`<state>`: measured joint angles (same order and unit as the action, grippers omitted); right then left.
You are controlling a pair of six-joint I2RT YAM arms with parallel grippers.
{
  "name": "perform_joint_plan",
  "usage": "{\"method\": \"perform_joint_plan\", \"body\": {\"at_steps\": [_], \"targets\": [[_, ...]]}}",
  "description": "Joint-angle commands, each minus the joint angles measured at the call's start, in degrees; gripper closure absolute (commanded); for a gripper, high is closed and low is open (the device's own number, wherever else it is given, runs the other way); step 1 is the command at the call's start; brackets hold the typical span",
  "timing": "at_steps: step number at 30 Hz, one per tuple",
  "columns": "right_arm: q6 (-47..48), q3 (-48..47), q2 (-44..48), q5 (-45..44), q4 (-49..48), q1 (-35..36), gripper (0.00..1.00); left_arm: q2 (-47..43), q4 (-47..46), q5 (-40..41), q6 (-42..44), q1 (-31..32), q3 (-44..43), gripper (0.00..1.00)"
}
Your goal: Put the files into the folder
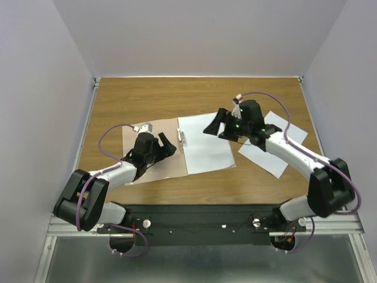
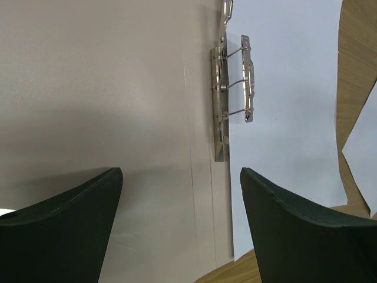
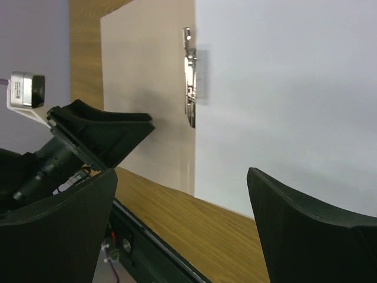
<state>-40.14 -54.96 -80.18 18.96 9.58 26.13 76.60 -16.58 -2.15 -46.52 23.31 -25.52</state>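
Paper is lying in two places: one white rectangular sheet (image 1: 203, 147) on the open pinkish-tan flat folder (image 1: 168, 165), a second white sheet (image 1: 266, 162) on the wooden counter (image 1: 147, 97), which only your overhead view is showing whole. Wrist views are giving you the folder's silver clip (image 2: 235, 88). The left gripper (image 1: 168, 143) and right gripper (image 1: 215, 127) are both hanging open.

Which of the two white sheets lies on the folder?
The left sheet, beside the metal clip; the other sheet lies on the bare table, farther right.
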Motion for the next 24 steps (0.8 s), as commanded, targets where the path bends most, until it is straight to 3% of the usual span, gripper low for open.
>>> {"method": "perform_joint_plan", "body": {"at_steps": [1,9,17,24], "targets": [[2.96,-13.63,-12.34,7.57,-4.05,3.05,0.00,-3.03,2.61,1.63,1.08,-1.42,1.08,0.09],[13.48,-35.55,-37.03,19.42,-3.87,4.54,0.00,-1.72,1.37,-1.09,2.93,-4.06,2.05,0.09],[19.22,-49.00,-49.71,23.31,-3.17,5.60,0.00,0.13,1.63,-4.00,3.19,-5.20,1.53,0.10],[18.52,-56.66,-58.93,25.69,-2.55,5.60,0.00,1.36,3.31,-4.88,2.58,-5.29,0.82,0.09]]}}
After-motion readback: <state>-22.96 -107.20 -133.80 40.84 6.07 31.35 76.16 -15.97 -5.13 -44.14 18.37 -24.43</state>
